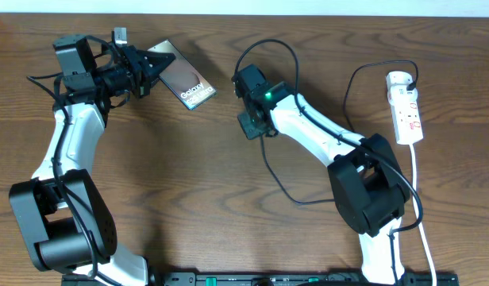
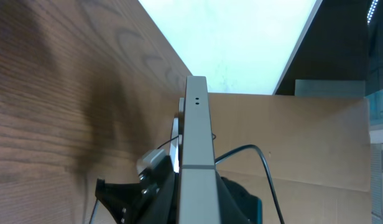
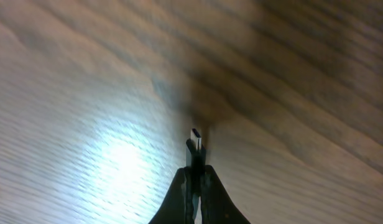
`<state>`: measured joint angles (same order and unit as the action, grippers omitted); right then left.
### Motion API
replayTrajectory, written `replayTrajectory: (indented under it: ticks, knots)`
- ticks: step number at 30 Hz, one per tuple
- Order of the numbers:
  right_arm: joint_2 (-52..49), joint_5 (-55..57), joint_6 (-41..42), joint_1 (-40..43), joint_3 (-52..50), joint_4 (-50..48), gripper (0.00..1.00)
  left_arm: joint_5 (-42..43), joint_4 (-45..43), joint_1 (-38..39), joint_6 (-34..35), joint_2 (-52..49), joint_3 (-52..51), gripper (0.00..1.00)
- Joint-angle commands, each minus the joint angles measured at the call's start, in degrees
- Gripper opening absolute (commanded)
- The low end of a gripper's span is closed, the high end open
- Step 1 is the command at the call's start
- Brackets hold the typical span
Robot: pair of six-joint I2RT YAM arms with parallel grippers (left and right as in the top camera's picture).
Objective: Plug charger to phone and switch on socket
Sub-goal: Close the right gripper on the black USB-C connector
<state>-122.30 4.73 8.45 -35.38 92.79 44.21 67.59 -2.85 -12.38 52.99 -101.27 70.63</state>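
The bronze-brown phone [image 1: 186,80] with white "Galaxy" lettering is held up above the back left of the wooden table, and my left gripper [image 1: 152,68] is shut on its left end. The left wrist view shows the phone [image 2: 196,140] edge-on, running up between the jaws of the left gripper [image 2: 195,190]. My right gripper [image 1: 249,125] sits at mid-table, right of the phone and apart from it. In the right wrist view the right gripper [image 3: 196,173] is shut on the charger's connector tip [image 3: 195,142], which sticks out above the wood. The charger's black cable [image 1: 278,181] loops back to the socket [image 1: 405,107] at the far right.
The socket's white cord [image 1: 423,230] runs down the right side to the front edge. The right arm's base [image 1: 371,191] stands front right, the left arm's base [image 1: 168,279] front left. A black cable loop [image 1: 268,48] arcs above the right wrist.
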Motion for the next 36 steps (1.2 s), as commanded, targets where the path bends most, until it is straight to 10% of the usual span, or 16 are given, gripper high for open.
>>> replayTrajectory:
  ticks: [1, 13, 22, 36]
  knots:
    - [-1.6, 2.7, -4.3, -0.5, 0.2, 1.6, 0.01, 2.5, -0.4, -0.2, 1.2, 0.3, 0.9, 0.07]
    - [-3.7, -0.8, -4.3, -0.2, 0.3, 6.2, 0.01, 2.5, -0.4, -0.2, 1.1, 0.3, 0.9, 0.07]
    - [-4.1, -3.4, -4.3, 1.1, 0.2, 10.1, 0.29, 2.5, -0.4, -0.2, 1.2, 0.3, 0.9, 0.07]
    - [-5.2, -7.0, -1.6, 3.6, 0.2, 10.8, 0.19, 2.4, -0.4, -0.2, 1.1, 0.3, 0.9, 0.07]
